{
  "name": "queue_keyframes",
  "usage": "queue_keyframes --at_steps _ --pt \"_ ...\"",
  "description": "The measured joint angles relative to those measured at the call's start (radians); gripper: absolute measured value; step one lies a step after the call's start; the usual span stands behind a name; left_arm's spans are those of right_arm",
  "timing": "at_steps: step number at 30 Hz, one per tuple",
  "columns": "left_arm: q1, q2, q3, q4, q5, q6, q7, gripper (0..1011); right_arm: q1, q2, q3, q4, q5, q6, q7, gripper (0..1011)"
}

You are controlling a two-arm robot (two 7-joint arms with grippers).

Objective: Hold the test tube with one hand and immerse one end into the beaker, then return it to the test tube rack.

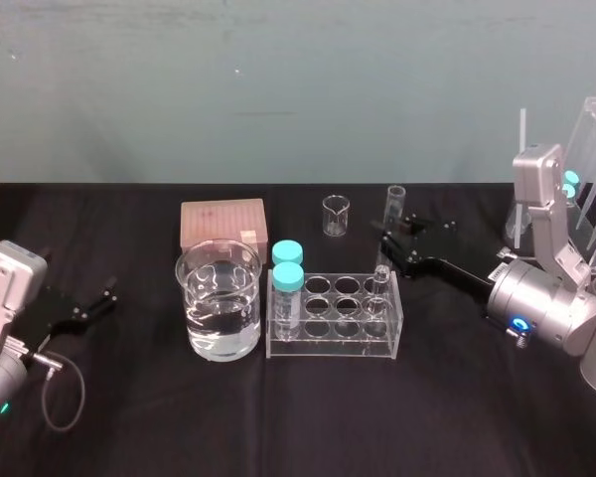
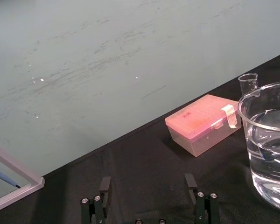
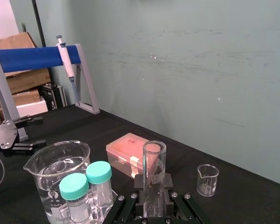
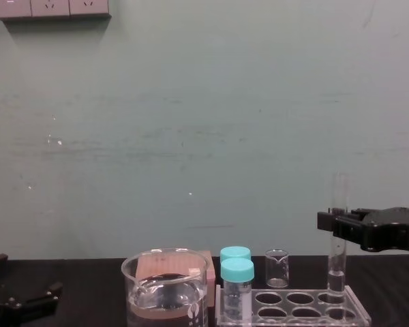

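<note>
Left end effector (image 1: 104,302) near table's left edge, fingers spread, holding nothing. Beaker (image 1: 219,316) mid-table, part full of clear liquid, just left of test tube rack (image 1: 334,340). Two teal-capped vials (image 1: 287,283) stand in rack's left end. Test tube (image 1: 394,204) near upright, lower end in a hole at rack's right end. Right end effector (image 1: 391,244), reaching in from table's right edge, is clamped on the tube above the rack.

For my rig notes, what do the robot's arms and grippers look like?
The left gripper and right gripper are black, each with two slim fingers and small silver screws. The right wrist is a silver cylinder with a blue ring light; a grey cable loops beside the silver left wrist.
</note>
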Motion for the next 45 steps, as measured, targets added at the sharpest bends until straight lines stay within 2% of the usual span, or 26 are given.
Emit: queue_keyframes --at_steps 22,42,45 --pt "0.0 0.0 0.0 0.0 0.0 0.0 0.0 1000 0.016 -0.013 -0.016 0.047 -0.018 -0.002 0.012 242" --pt "0.0 0.0 0.0 0.0 0.0 0.0 0.0 1000 0.017 -0.013 -0.02 0.052 -0.03 0.003 0.008 243" --pt "0.0 0.0 0.0 0.0 0.0 0.0 0.0 1000 0.017 -0.013 -0.02 0.052 -0.029 0.003 0.008 334"
